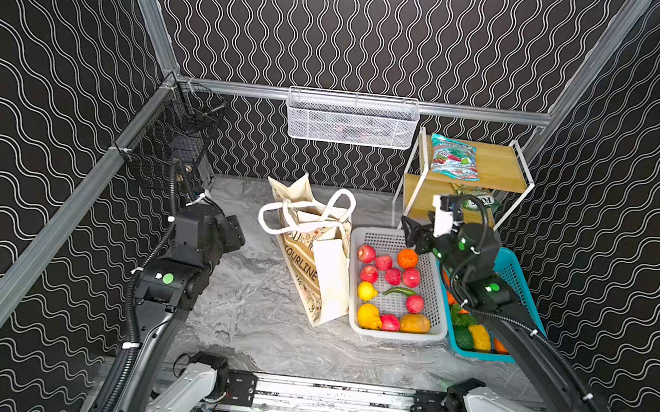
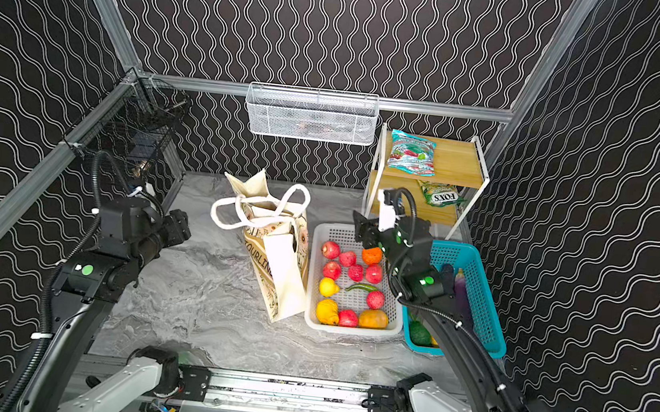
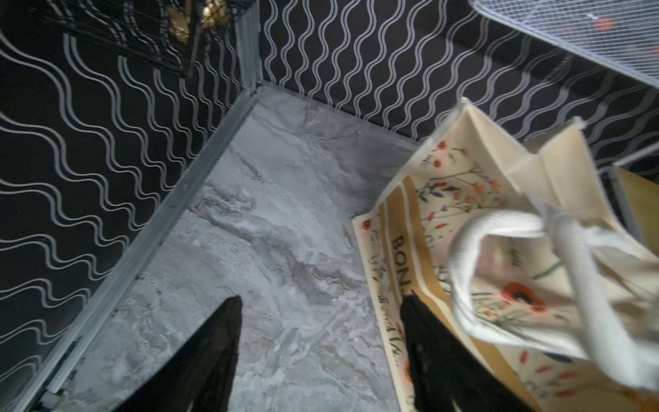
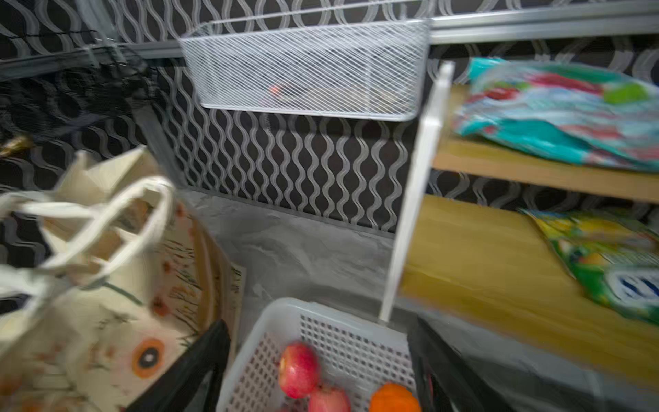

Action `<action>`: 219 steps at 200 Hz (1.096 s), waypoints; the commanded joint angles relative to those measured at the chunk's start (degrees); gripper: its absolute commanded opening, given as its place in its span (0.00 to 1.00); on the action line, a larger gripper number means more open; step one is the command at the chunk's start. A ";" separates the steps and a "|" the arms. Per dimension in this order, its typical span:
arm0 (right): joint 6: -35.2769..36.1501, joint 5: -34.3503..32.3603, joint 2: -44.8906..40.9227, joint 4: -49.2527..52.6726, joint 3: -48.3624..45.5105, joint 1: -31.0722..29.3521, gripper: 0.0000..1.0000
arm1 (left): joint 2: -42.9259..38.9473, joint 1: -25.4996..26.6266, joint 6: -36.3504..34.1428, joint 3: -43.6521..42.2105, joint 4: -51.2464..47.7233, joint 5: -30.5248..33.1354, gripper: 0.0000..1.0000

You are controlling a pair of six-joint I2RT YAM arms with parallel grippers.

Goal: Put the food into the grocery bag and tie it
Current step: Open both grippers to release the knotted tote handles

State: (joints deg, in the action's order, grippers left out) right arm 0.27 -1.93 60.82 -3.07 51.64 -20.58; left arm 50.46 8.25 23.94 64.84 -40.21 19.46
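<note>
The left arm rises from the front rail, elbow bent, with its wrist turned right towards the bag (image 1: 314,264). The left gripper (image 1: 235,231) hangs above the grey marble-look table (image 1: 252,291). In the left wrist view its black fingers (image 3: 217,356) are spread with only table between them, so it is released and empty. The bag stands just to its right, near but apart in both top views.

The bag is tall cream canvas with a floral print and a tan lettered band. It leans a little, and its mouth is crumpled. Thick white straps (image 1: 302,212) cross over the mouth; I cannot tell whether they are knotted.

Touching the bag's right side is the white basket (image 1: 398,333), perforated plastic, holding round red fruit, yellow fruit, a green chilli and an orange (image 1: 407,258).

The right arm reaches in from the front right, over the teal basket (image 1: 521,277), forearm sloping up and wrist bent left. The right gripper (image 1: 410,233) hovers over the white basket's far end, high above the orange. Its jaws are spread wide and grip nothing; the bag lies to its left.

Behind it is a wooden shelf (image 1: 499,166) in a white frame. A glossy teal packet (image 1: 454,157) lies on the top board and a green FOX'S packet (image 2: 440,193) on the lower one.
</note>
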 commanded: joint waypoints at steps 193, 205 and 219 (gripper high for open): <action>-5.08 -11.61 16.11 -57.12 -38.68 22.42 0.99 | 7.73 0.46 -6.79 -43.24 60.10 25.18 0.90; -3.80 -10.97 16.89 -57.67 -38.29 22.42 0.99 | 9.24 1.25 -7.45 -45.37 65.26 25.95 0.99; -4.52 -10.86 18.18 -58.99 -38.58 22.83 0.99 | 11.70 2.36 -9.10 -47.92 72.45 25.46 0.99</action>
State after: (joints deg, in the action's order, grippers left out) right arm -5.10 -14.61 77.08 -55.70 13.63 1.91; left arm 59.57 9.32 17.67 19.79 17.93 42.94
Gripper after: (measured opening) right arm 0.988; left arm 0.997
